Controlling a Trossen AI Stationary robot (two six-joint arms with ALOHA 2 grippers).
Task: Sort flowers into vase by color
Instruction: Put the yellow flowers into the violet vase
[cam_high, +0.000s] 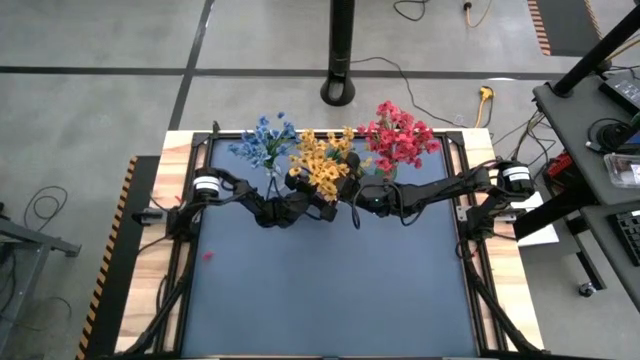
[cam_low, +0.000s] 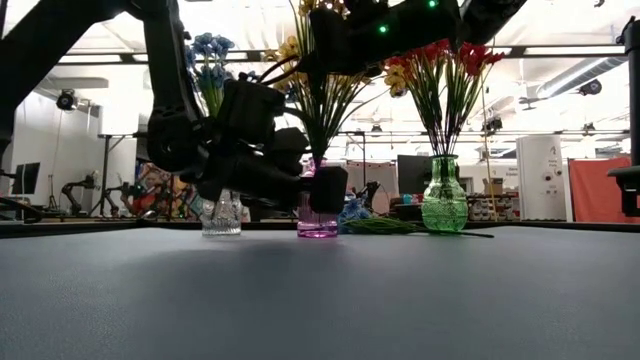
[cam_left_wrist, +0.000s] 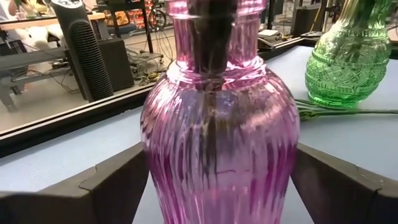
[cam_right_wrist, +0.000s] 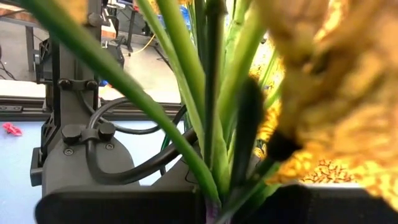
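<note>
Three vases stand at the table's far side: a clear one with blue flowers (cam_high: 264, 143), a pink glass vase (cam_left_wrist: 221, 143) with yellow-orange flowers (cam_high: 323, 165), and a green vase (cam_low: 444, 196) with red flowers (cam_high: 398, 138). My left gripper (cam_high: 322, 203) is low on the table, shut on the pink vase. My right gripper (cam_high: 356, 190) is up among the yellow flowers, shut on their green stems (cam_right_wrist: 211, 124). A loose sprig (cam_low: 400, 227) lies flat on the table between the pink and green vases. My left gripper holds the pink vase by its ribbed belly (cam_left_wrist: 155, 162), one finger (cam_left_wrist: 118, 186) on each side. The fingers come level from the table's near side. The vase stands upright on the table. My right gripper pinches a bunch of green stems (cam_right_wrist: 214, 186) between its two fingers, well above the vase's mouth. The stems stand upright, the yellow blossoms (cam_right_wrist: 336, 93) above the fingers. The stems reach down into the vase.
A small red scrap (cam_high: 207, 255) lies on the dark mat at the left. The mat's near half (cam_high: 330, 300) is bare. A black post's foot (cam_high: 340, 90) stands on the floor beyond the table's far edge.
</note>
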